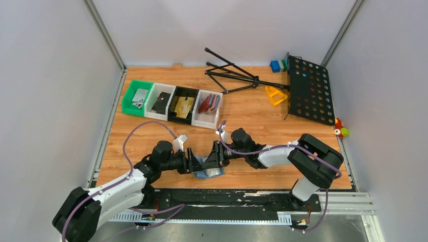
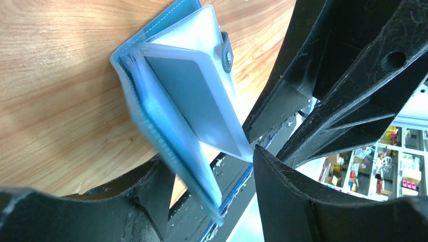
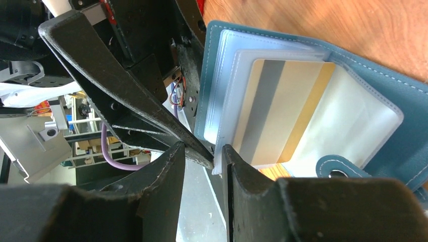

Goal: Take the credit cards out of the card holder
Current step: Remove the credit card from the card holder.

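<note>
At the near edge of the table (image 1: 262,126), the left gripper (image 1: 196,164) and right gripper (image 1: 216,157) meet at the open card holder (image 1: 208,173). Left wrist: the left gripper's jaws stand wide around its pages, with a grey card (image 2: 194,103) inside. Right wrist: the right gripper's narrow jaws stand at the edge of a clear sleeve holding a gold card (image 3: 290,111).

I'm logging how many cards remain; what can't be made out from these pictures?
Top view: left gripper and right gripper cover most of the card holder; no card shows.
Left wrist: sleeve edges blurred, count unreadable.
Right wrist: the sleeve holding the gold card covers the sleeves behind; whether the fingers pinch it unclear.
</note>
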### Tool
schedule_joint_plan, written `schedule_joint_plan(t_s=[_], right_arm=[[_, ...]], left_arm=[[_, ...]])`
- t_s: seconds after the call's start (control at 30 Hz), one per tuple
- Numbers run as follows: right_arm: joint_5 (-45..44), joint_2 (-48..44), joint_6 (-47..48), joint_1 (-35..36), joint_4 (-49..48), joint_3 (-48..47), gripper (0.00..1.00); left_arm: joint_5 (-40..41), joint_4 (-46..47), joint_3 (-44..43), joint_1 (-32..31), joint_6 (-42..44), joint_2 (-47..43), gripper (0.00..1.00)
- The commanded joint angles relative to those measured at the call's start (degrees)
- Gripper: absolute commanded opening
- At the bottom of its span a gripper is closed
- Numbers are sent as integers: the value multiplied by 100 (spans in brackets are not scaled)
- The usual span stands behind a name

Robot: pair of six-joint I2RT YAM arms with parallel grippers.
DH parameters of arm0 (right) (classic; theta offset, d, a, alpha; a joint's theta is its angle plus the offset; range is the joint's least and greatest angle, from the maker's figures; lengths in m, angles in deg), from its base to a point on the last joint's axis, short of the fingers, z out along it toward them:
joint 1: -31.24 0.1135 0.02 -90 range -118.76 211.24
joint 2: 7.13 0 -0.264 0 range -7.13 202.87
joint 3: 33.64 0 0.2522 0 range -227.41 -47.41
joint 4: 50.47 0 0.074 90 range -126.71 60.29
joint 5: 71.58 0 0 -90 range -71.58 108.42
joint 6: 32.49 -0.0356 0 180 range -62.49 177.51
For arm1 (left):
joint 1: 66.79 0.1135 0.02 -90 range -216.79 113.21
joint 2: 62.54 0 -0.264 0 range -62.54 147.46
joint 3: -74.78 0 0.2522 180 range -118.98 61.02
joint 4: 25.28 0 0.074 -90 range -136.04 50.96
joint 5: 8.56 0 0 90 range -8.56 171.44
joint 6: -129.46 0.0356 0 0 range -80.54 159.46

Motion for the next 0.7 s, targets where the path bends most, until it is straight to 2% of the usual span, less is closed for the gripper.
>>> schedule_joint_plan(t_s=[0.0,0.17,0.3,0.4,0.53,0.67], right_arm=[[-335,122,-43,40,-181,-180,32],[-295,213,-129,44,-294,-211,31],[-234,331,-175,70,-323,-265,31],[-234,375,-234,75,-368,-260,30],[-528,99,-66,62,66,-203,31],[-722,-239,179,23,561,-161,36]], left_arm=[[-462,756,-109,-63,-202,-241,62],[-590,1072,-12,-62,-306,-340,65],[-444,729,-71,-62,-177,-283,66],[-413,698,-95,-62,-163,-61,57],[-313,562,-136,-62,-88,166,38],[-157,302,-214,-54,35,192,19]])
